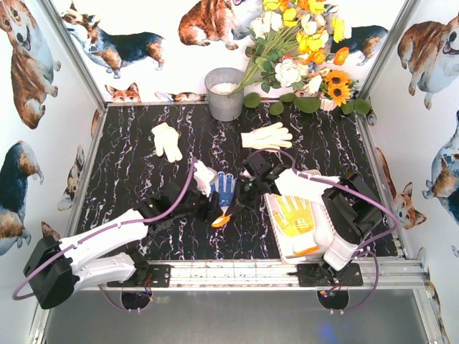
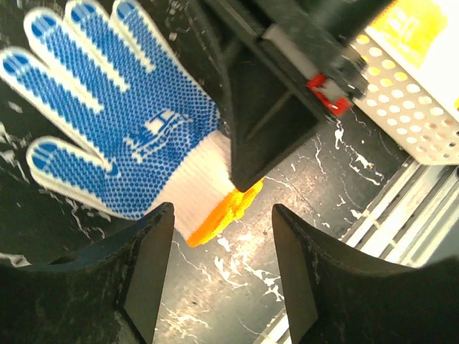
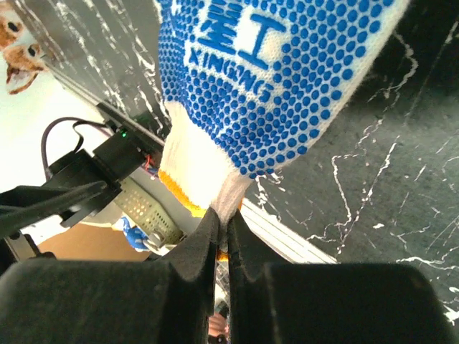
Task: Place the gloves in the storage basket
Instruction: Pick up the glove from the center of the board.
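- Blue-dotted glove (image 1: 225, 188) at table centre, palm up, fingers toward 12 o'clock, orange-edged cuff toward 6 o'clock and pinched in the right gripper (image 3: 222, 222).
- White glove (image 1: 166, 140) lies flat at 11 o'clock.
- Cream glove (image 1: 267, 136) lies flat at 1 o'clock, fingers toward 3 o'clock.
- Yellow-palmed glove (image 1: 296, 215) rests palm up inside the white lattice-sided storage basket (image 1: 276, 236) at 4 o'clock.

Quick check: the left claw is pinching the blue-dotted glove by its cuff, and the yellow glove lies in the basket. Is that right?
One thing is wrong. The right claw, not the left, is pinching the blue-dotted glove by its cuff, as the right wrist view shows. The left claw stands open beside it. The yellow glove does lie in the basket.
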`<action>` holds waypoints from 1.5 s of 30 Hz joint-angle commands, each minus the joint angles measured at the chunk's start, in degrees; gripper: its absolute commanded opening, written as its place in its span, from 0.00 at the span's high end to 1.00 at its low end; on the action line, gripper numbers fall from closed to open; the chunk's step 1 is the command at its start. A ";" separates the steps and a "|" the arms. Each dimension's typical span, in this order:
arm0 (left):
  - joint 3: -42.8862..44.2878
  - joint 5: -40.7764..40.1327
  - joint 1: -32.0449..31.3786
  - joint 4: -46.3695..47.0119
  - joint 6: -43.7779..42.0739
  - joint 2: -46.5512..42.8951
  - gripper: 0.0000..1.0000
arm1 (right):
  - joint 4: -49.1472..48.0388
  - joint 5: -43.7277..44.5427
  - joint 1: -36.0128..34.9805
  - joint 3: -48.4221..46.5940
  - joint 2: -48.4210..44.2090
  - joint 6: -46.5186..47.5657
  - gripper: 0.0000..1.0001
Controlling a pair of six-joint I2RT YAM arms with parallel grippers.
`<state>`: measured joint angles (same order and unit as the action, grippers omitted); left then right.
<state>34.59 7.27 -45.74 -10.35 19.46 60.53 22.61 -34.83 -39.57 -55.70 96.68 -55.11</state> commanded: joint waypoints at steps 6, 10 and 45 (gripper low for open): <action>-1.49 -9.71 -8.53 5.36 -17.03 -1.66 0.42 | 5.56 -9.25 3.40 -6.01 -1.11 5.81 1.00; -1.16 -11.42 -11.72 6.44 -19.38 1.71 0.38 | 6.58 -11.08 4.29 -6.98 -0.74 6.93 1.00; 7.92 -23.36 -18.90 1.04 -23.34 15.52 1.00 | 3.58 -6.09 7.84 -2.58 -7.59 -0.51 0.53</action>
<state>40.77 -15.29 -64.18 -8.34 -7.29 77.30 29.54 -46.35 -32.16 -60.16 95.04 -51.35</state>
